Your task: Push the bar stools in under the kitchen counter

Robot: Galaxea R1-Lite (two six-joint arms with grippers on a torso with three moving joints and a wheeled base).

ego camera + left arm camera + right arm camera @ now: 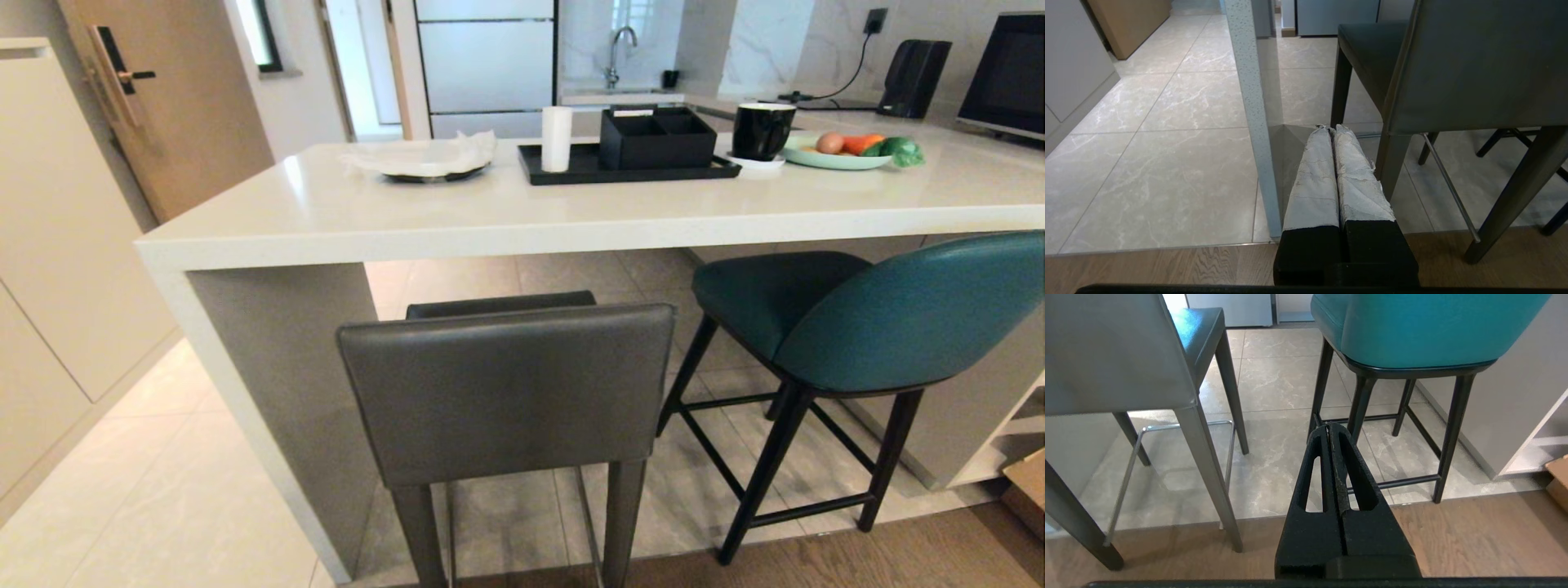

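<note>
Plate with egg, vegetables

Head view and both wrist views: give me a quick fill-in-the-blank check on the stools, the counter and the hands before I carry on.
1. The grey stool stands to the ____ of the teal stool in the head view.
2. On the kitchen counter, the white roll stands on a ____ tray.
3. The left hand and the right hand both have their fingers ____.

Missing words: left; black; shut
</note>
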